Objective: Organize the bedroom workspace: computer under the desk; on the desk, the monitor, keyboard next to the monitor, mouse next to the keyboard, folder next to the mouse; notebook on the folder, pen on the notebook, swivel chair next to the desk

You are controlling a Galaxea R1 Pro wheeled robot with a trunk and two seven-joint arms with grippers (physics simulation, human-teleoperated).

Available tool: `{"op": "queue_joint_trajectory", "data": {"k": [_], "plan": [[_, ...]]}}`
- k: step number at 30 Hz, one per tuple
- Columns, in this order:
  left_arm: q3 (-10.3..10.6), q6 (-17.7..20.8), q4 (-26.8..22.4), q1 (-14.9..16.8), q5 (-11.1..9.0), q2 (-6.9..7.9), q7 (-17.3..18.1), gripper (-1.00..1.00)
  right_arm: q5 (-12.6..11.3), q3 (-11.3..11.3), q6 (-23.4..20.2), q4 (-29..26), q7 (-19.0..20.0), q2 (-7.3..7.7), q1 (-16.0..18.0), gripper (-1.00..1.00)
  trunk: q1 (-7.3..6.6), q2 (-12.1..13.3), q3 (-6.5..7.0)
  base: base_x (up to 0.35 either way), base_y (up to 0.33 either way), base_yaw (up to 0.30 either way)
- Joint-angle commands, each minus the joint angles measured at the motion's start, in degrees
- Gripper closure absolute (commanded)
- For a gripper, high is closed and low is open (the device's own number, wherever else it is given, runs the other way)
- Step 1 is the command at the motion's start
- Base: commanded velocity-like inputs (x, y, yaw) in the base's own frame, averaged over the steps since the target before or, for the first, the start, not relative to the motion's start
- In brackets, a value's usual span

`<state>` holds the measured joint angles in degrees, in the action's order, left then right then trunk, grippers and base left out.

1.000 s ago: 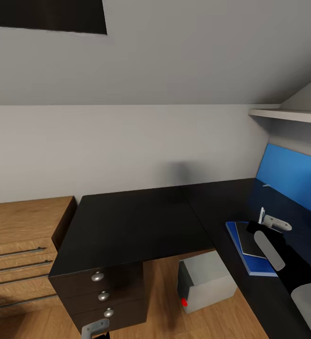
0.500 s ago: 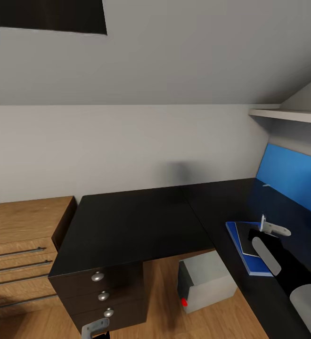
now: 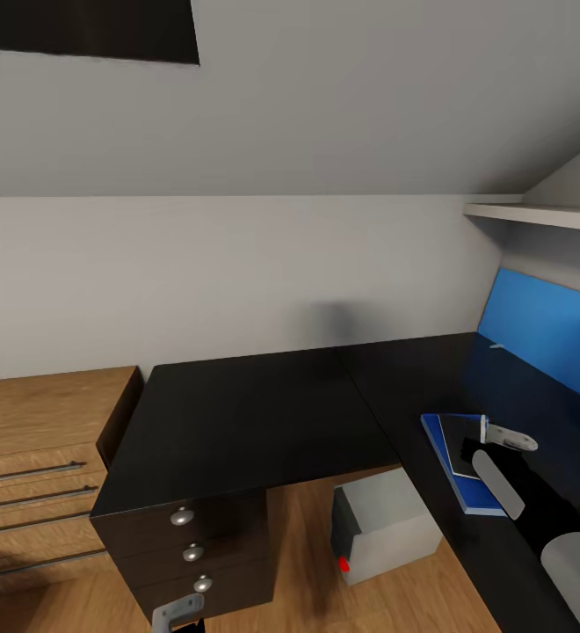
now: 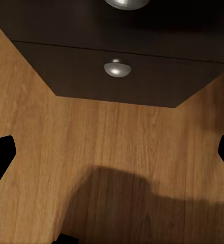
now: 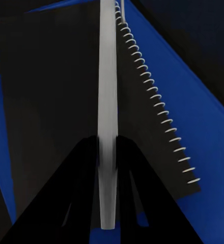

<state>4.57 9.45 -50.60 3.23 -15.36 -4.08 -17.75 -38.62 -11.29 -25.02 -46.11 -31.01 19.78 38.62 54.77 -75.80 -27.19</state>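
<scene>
Seen from the right wrist, the right gripper (image 5: 107,152) pinches the whitish pen (image 5: 107,101) between its two black fingers (image 5: 84,168), directly above the black notebook (image 5: 51,91) with its wire spiral, which lies on the blue folder (image 5: 193,112). The head view places that stack on the black desk (image 3: 264,413), the computer (image 3: 387,523) on the floor beneath. The left wrist view shows the left gripper (image 4: 112,157) spread wide over wood floor (image 4: 112,152), empty, facing knobbed drawers (image 4: 117,68).
</scene>
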Motion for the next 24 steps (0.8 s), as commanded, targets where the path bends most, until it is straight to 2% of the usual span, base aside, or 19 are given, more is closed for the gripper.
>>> {"op": "queue_joint_trajectory", "data": {"k": [1,17,24], "plan": [[0.18,0.21,-0.11,0.02,-0.48,0.03,-0.44,-1.00,-0.49,-0.31,-0.11,-0.06,-0.47,0.09,0.05,1.00,0.00,-0.04,-0.07,0.000,0.000,0.000],[0.20,0.21,-0.11,0.02,-0.50,0.03,-0.35,-1.00,-0.48,-0.27,-0.08,-0.11,0.03,0.09,0.05,1.00,0.00,-0.04,-0.07,0.000,0.000,0.000],[0.18,0.21,-0.11,0.02,-0.48,0.03,-0.35,-1.00,-0.13,-0.24,-0.06,-0.04,3.80,0.22,0.05,1.00,0.00,-0.04,-0.07,0.000,0.000,0.000]]}}
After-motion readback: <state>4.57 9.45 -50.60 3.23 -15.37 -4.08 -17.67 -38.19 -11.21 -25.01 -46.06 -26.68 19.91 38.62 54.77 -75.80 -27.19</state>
